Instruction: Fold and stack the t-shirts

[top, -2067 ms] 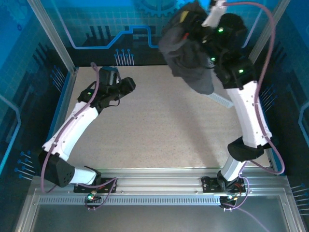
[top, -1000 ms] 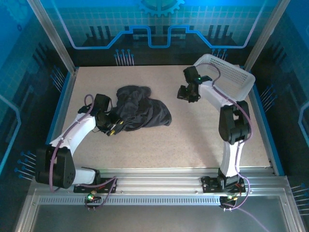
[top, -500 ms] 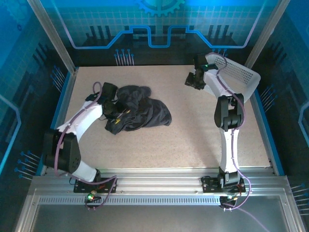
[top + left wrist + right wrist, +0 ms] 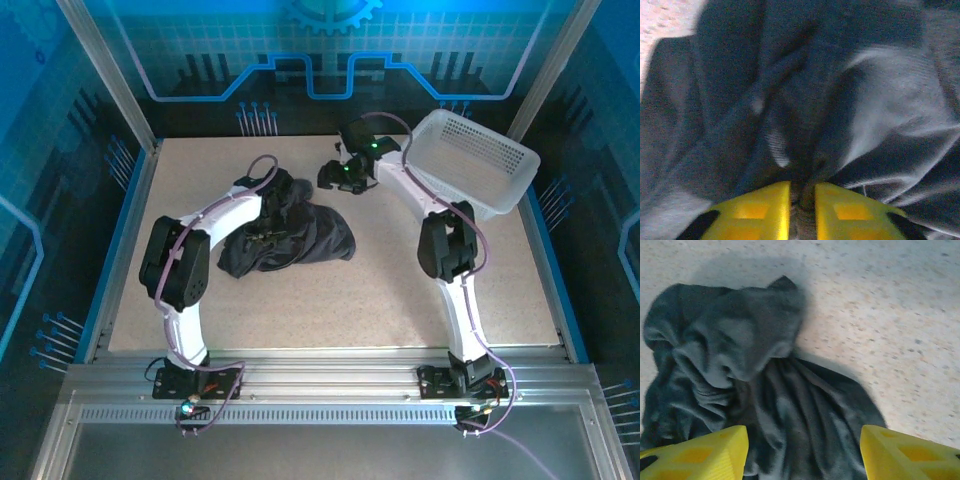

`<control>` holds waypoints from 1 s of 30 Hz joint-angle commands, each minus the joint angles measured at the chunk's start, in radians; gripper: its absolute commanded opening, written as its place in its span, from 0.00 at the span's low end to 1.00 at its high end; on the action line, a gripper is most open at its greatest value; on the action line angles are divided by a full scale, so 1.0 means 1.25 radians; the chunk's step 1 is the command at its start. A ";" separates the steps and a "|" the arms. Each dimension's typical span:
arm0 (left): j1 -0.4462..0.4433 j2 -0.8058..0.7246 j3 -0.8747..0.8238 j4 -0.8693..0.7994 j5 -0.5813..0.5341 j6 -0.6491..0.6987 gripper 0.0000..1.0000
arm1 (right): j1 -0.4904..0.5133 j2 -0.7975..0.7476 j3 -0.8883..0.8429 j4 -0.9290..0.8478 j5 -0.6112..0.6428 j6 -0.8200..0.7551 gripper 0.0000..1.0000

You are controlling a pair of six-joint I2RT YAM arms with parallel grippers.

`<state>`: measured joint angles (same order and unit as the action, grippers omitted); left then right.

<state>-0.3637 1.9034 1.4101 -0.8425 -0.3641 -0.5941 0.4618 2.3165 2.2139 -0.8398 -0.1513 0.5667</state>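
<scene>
T-shirt (image 4: 300, 240) no longer up in the air: now a crumpled heap on worktop (image 4: 400, 290), left of centre. Left end effector (image 4: 802, 200) now on it, narrow, pinching a fold. Right end effector (image 4: 336, 178) over from basket (image 4: 520, 160), wide, holding nothing, just far-right of heap. Prob. ready for spreading; folding not begun. Soft matte charcoal cloth w/ deep wrinkles; hard speckled worktop; white perforated plastic basket.
</scene>
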 commanded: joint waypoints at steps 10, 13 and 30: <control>0.131 -0.474 -0.281 0.006 -0.107 -0.022 0.00 | 0.050 0.096 0.035 -0.040 -0.023 0.159 0.57; 0.168 -0.555 -0.338 0.069 -0.055 -0.020 0.00 | 0.054 0.056 -0.075 -0.014 -0.027 0.196 0.55; 0.359 -0.691 -0.407 0.109 -0.020 -0.151 0.00 | 0.022 -0.112 -0.455 0.073 0.006 0.283 0.02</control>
<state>0.0608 1.0389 0.9199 -0.7540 -0.4431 -0.7433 0.5129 2.2028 1.6764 -0.7322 -0.1764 0.9165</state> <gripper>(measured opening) 0.054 0.054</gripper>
